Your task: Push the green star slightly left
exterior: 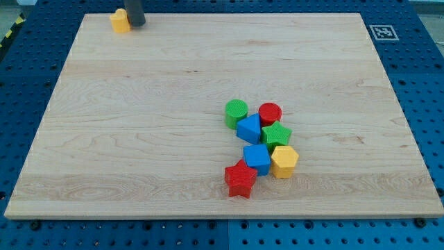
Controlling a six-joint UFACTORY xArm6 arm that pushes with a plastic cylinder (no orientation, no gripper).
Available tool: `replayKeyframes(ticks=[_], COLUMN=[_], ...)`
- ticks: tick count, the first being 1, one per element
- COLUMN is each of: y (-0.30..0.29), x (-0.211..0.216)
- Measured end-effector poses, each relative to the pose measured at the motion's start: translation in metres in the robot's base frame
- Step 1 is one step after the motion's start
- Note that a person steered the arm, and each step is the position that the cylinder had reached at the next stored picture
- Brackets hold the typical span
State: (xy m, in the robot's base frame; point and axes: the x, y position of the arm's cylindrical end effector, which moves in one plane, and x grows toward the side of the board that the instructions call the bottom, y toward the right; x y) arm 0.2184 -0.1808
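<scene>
Where the green star [276, 133] sits, toward the view's lower right of the middle, it is packed into a tight cluster on a pale wooden board [139, 139] with fine grain running across it. Ridged like its neighbours, the star touches a red cylinder [270, 112] above it, a blue triangular block [249, 129] on its left and a yellow hexagonal block [284, 161] below it. A green cylinder [236, 112] stands at the cluster's upper left, a blue cube [257, 158] sits beside the yellow hexagonal block, and a red star [240, 180] lies lowest, touching the cube. All look like layered printed plastic.

My tip [135, 25] is far off, at the board's upper left corner, just right of a lone yellow block [121, 21] shaped like a heart. It is a bare rod with no claw, so nothing is held.

Under the board lies a blue perforated bench [423, 83], and a small black-and-white marker [382, 32] sits at the board's upper right corner.
</scene>
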Motion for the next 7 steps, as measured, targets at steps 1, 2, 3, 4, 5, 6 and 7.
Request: replayKeyframes(ticks=[1, 2, 3, 4, 5, 6, 7], y=[0.014, 0.079, 0.152, 0.205, 0.251, 0.291, 0.311], x=[0.000, 0.012, 0.046, 0.097, 0.150, 0.197, 0.253])
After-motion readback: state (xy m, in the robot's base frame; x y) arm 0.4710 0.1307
